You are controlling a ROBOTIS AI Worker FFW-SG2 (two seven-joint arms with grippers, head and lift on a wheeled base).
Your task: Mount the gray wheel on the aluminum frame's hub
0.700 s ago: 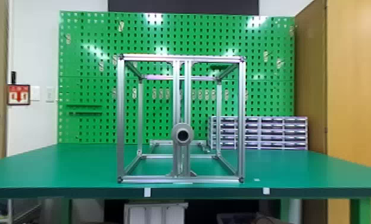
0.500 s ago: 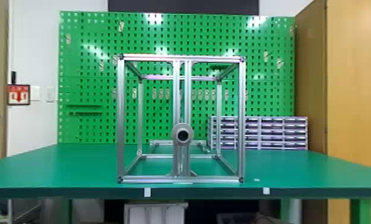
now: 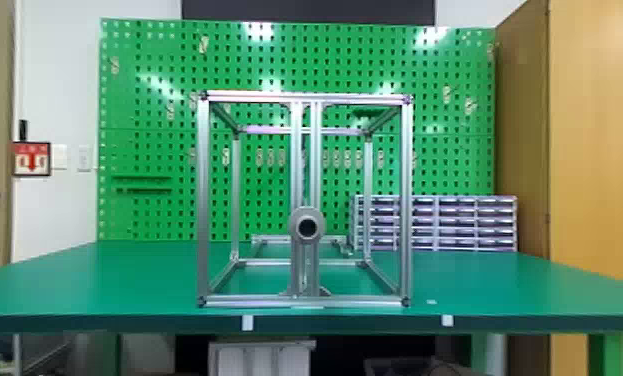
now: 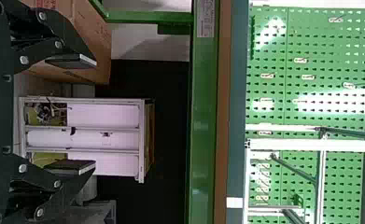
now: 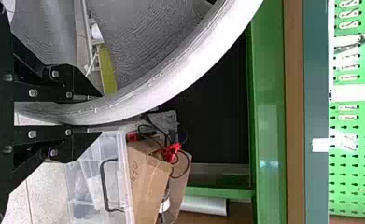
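Above the table (image 3: 100, 285), mid-frame, faced the bare hub (image 3: 307, 227); pinched the gray wheel (image 5: 185, 79), upper left of the wrist view, in the right gripper (image 5: 100, 115) (held the left gripper (image 4: 95, 113) open). Risked askew jamming from one-edge hold.

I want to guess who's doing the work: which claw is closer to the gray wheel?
Right. The right claw is shut on the rim of the gray wheel; the left claw is open, off to the robot's left of it.
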